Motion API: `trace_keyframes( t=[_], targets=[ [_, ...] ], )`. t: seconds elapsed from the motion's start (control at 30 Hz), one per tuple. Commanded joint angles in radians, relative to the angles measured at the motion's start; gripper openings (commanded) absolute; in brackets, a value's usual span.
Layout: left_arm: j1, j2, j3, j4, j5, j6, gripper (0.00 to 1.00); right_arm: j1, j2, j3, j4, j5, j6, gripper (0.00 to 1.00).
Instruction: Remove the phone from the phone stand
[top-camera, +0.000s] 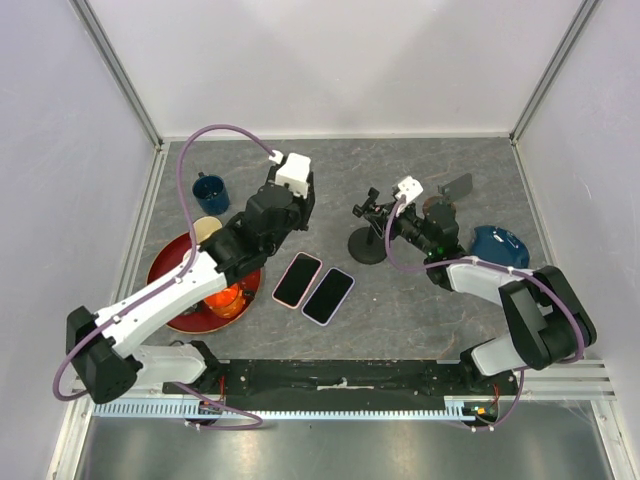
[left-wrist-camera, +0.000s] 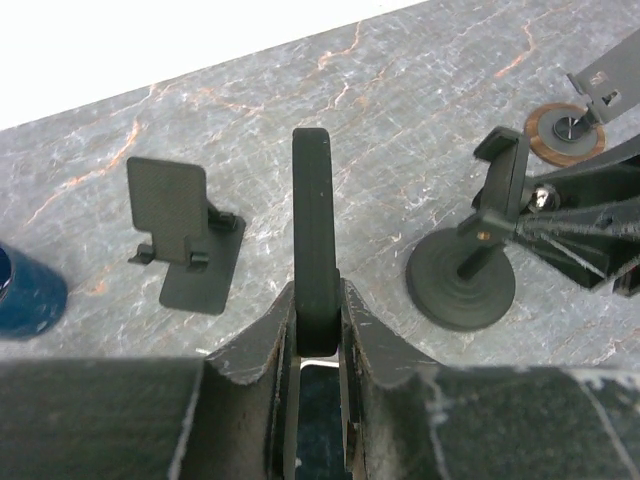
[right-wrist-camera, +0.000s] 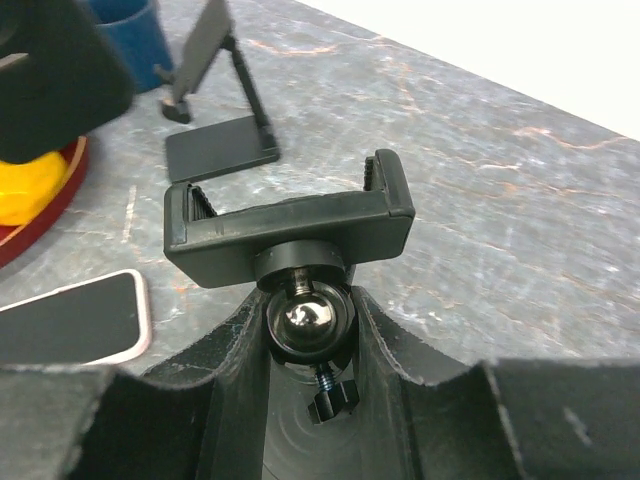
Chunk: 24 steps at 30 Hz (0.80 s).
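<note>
My left gripper (top-camera: 287, 208) (left-wrist-camera: 316, 300) is shut on a dark phone (left-wrist-camera: 313, 230) and holds it edge-on above the table. The black clamp stand (top-camera: 368, 235) stands on its round base (left-wrist-camera: 463, 280), and its clamp (right-wrist-camera: 290, 225) is empty. My right gripper (top-camera: 388, 226) (right-wrist-camera: 308, 310) is shut on the stand's steel ball joint (right-wrist-camera: 308, 315), just under the clamp. Two more phones lie flat on the table, one in a pink case (top-camera: 297, 279) (right-wrist-camera: 70, 320) and one beside it (top-camera: 328, 295).
A small black folding stand (left-wrist-camera: 185, 235) (right-wrist-camera: 220, 110) sits behind the left gripper. Another folding stand (top-camera: 458, 184) and a brown disc (top-camera: 437, 205) are at the back right. A blue bowl (top-camera: 498, 245), a blue mug (top-camera: 210, 190) and a red plate (top-camera: 175, 300) flank the area.
</note>
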<state>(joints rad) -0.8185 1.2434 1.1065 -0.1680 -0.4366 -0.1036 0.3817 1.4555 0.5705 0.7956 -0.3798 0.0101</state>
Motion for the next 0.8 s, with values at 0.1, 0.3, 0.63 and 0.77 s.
trace_keyframes(
  t=[0.1, 0.3, 0.63, 0.77],
  targets=[
    [-0.001, -0.088, 0.003, -0.122, -0.01, -0.13, 0.02, -0.039, 0.06, 0.11, 0.045, 0.206, -0.064, 0.0],
    [0.001, -0.125, -0.025, -0.166, 0.03, -0.166, 0.02, -0.066, 0.18, 0.181, 0.143, 0.22, -0.053, 0.0],
    [-0.001, -0.139, -0.022, -0.177, 0.076, -0.225, 0.02, -0.066, 0.22, 0.226, 0.061, 0.22, -0.056, 0.28],
    [0.001, -0.134, -0.007, -0.202, 0.111, -0.26, 0.02, -0.066, 0.16, 0.25, -0.054, 0.232, -0.067, 0.62]
  ],
)
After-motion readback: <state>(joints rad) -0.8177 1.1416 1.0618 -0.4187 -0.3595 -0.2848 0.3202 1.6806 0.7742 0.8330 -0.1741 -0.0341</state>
